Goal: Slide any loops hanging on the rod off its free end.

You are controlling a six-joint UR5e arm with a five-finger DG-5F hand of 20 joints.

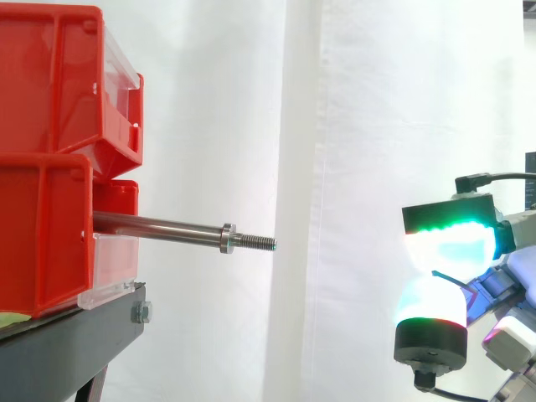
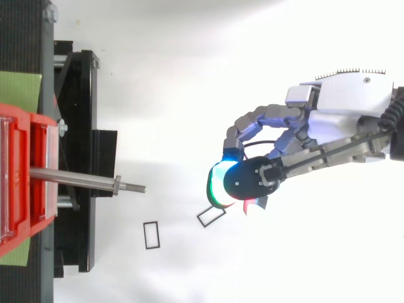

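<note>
Now the rod [image 1: 159, 225] is bare. One black loop [image 2: 151, 235] and a second loop [image 2: 211, 216] lie loose below, so the job looks done. The robot hand [image 2: 344, 95] sits well off the free end with its fingertips [image 1: 444, 243] pressed together (holding nothing I can see). Next it only needs to back away.

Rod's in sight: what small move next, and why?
Probably draw the hand back a little and stop. The rod is bare up to its threaded free end, so nothing seems left to slide. In the top view one loop shows clear of the rod, and a second loop is close by the hand. Whether the hand holds it, I cannot tell.
</note>
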